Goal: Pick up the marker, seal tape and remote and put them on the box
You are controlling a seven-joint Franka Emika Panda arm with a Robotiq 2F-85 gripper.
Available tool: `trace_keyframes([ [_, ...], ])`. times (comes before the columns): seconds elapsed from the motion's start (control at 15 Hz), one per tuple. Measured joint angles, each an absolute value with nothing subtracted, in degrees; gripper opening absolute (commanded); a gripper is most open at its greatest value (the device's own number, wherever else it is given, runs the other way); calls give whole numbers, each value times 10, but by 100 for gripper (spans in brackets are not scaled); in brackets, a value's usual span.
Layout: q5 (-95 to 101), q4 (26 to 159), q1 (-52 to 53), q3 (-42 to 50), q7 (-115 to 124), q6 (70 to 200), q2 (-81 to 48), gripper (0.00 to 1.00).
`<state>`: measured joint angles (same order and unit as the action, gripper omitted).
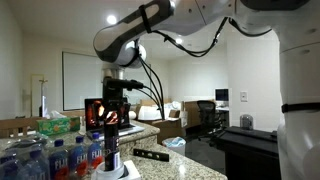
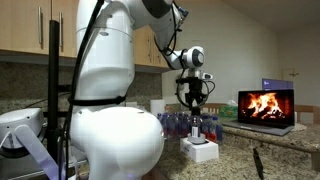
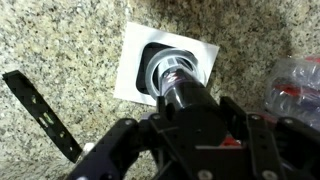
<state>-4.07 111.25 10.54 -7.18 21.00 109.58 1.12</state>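
The remote (image 3: 42, 114) lies at the left of my wrist view, a slim black bar flat on the speckled worktop (image 3: 60, 40), slanting away and well apart from the box (image 3: 130, 78); I judge it is the one item not yet delivered. At the middle sits the low white box, and on the dark patch of its top face rests a silvery ring that I take for the seal tape (image 3: 152, 72). A dark cylinder, the marker (image 3: 185, 92), runs from under my wrist down into the hole of that ring. I judge it is aimed there so that it will not roll off the flat top. My gripper (image 1: 112, 128) hangs straight above the box. The jaws pinch the marker. Furthest right is a cluster of clear plastic bottles (image 3: 295, 85) with red labels, near the box but not touching it. Their contents I cannot make out.
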Motion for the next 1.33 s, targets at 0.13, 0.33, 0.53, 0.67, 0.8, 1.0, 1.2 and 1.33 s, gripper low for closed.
trace_keyframes([
  [0.13,-41,1113,105,-72,210,1096,11,31],
  [0.33,-41,1113,105,-72,210,1098,11,31],
  [0.53,-41,1113,105,-72,210,1099,10,31],
  [0.67,-41,1113,105,-72,210,1101,8,31],
  [0.8,-40,1113,105,-72,210,1106,5,31],
  [1.0,-40,1113,105,-72,210,1121,1,31],
  [1.2,-39,1113,105,-72,210,1125,-2,31],
  [1.33,-39,1113,105,-72,210,1125,-2,31],
])
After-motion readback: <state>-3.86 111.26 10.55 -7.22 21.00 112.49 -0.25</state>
